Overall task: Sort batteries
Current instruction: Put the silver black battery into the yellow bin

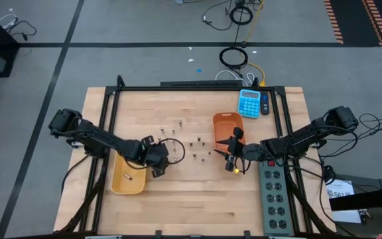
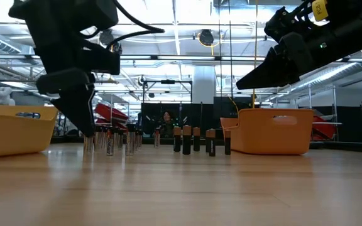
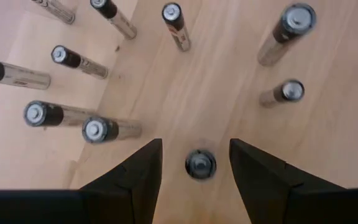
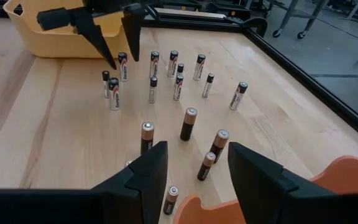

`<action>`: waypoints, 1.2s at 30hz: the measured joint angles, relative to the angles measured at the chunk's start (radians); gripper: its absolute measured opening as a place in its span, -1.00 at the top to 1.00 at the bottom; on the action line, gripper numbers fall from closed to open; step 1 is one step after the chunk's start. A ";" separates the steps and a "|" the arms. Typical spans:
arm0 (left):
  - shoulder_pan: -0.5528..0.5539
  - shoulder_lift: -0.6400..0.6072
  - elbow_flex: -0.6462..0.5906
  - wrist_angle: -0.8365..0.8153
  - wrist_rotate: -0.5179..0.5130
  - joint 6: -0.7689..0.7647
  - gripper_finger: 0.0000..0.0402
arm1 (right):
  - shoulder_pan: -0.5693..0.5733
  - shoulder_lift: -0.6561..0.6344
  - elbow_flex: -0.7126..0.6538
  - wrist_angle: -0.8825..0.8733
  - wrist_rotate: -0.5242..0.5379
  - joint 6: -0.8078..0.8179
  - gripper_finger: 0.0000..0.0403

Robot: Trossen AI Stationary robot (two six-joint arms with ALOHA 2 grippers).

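Wooden tabletop (image 1: 191, 199) carries the upright batteries (image 4: 151, 81), clustered between yellow bin (image 1: 128, 176) and orange bin (image 1: 227, 129). Left tool (image 3: 193, 163) hangs fingers apart, straddling one battery (image 3: 200, 165), ungripped. Next: lower, close. Right tool (image 4: 191, 165) waits apart, empty, near the orange bin.

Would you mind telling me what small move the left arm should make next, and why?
Probably lower the left pincer straight down and close on the battery that stands upright between its open fingers. The fingers appear to straddle it already without touching, and the yellow bin lies close by. The right pincer waits near the orange bin.
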 joint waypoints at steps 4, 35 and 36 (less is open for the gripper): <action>0.005 0.000 -0.032 0.048 0.009 -0.005 0.04 | 0.000 0.000 0.000 -0.001 0.001 0.000 0.21; 0.007 0.000 0.279 -0.359 0.275 -0.027 0.72 | 0.001 0.000 0.000 -0.005 0.006 0.009 0.21; 0.002 0.000 0.295 -0.370 0.369 -0.067 0.72 | 0.001 0.000 0.000 -0.005 0.006 0.013 0.21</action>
